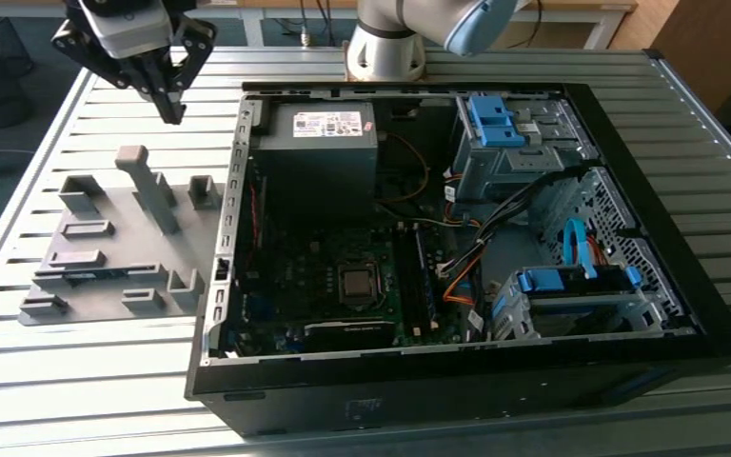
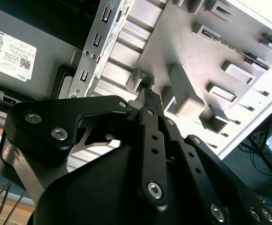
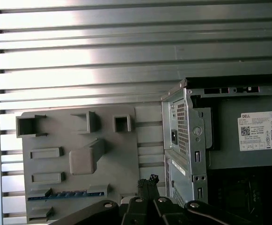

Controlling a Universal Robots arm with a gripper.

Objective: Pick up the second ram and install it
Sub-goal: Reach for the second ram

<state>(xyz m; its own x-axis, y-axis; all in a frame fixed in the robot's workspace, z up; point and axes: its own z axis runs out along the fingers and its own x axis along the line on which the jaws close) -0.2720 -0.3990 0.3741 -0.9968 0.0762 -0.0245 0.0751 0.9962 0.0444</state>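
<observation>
My one gripper (image 1: 171, 112) hovers empty, fingers pressed together; I count two rams, one slotted along the fixture plate's (image 3: 119, 154) edge, the other in the motherboard.

Open air surrounds the gripper (image 1: 172, 116) above the slatted table (image 1: 87, 400). Under it the grey fixture plate (image 1: 125, 249) bristles with blocks, its tall post (image 1: 152, 195) rising highest. The computer case's side wall (image 1: 228, 238) stands just beside the plate, fencing that edge. The second ram (image 1: 87, 275) lies in a slot that is open from above.
</observation>
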